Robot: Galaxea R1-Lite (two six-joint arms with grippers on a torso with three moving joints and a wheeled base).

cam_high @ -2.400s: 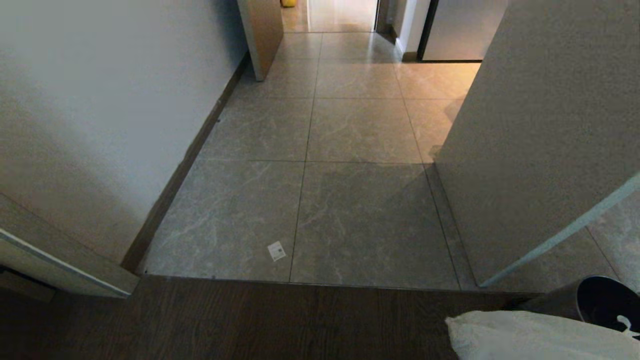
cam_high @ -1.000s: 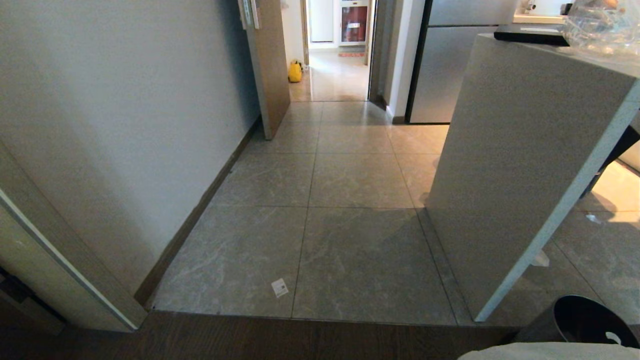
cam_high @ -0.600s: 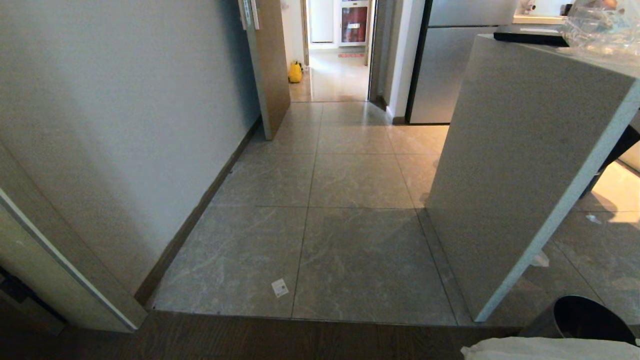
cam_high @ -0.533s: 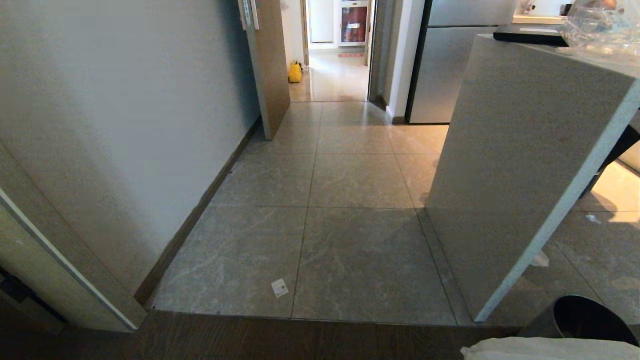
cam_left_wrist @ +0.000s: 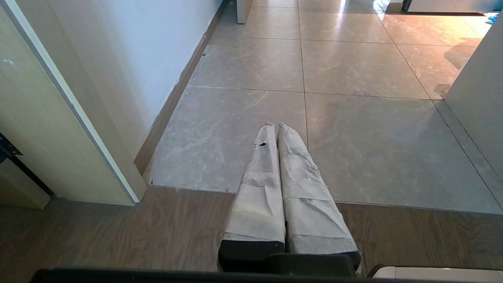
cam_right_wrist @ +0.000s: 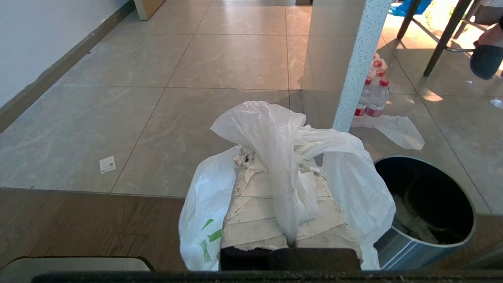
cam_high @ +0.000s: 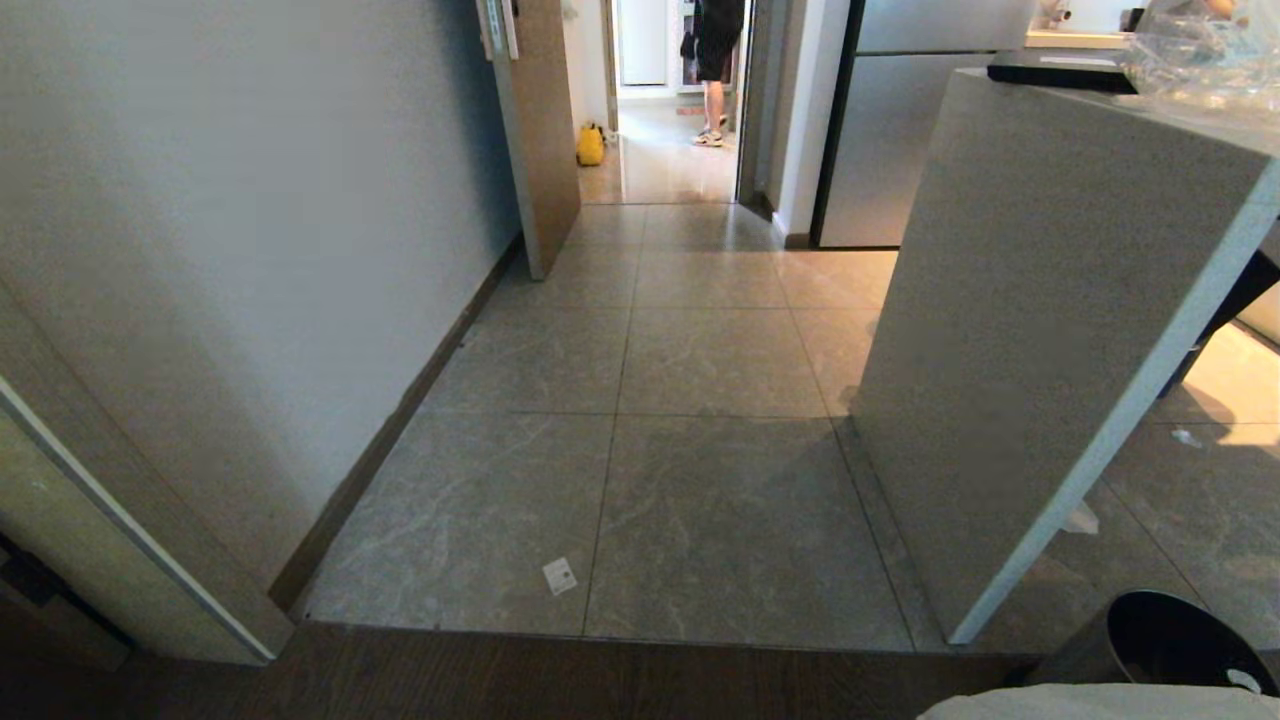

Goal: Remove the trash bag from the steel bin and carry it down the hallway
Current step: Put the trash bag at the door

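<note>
The trash bag (cam_right_wrist: pixel 353 177), thin white plastic with green print low on one side, hangs draped over my right gripper (cam_right_wrist: pixel 277 155), which is shut on its gathered top. The bag is outside the steel bin (cam_right_wrist: pixel 428 236), which stands just beside it on the dark wood floor with its dark inside showing. In the head view the steel bin (cam_high: pixel 1160 640) sits at the bottom right corner. The hallway (cam_high: pixel 700 350) of glossy marbled tiles runs straight ahead. My left gripper (cam_left_wrist: pixel 274 127) hangs shut and empty over the edge between wood and tile.
A grey stone counter panel (cam_high: pixel 1050 350) narrows the passage on the right; a white wall (cam_high: pixel 200 250) bounds the left. A brown door (cam_high: pixel 540 130) stands ajar. A person's legs (cam_high: pixel 715 70) and a yellow bag (cam_high: pixel 590 145) fill the far doorway. Bottles (cam_right_wrist: pixel 373 94) stand behind the panel.
The head view tilted up over two seconds ago, then held still. A person has appeared in the far doorway. The white bag at the bottom edge has sunk slightly.
</note>
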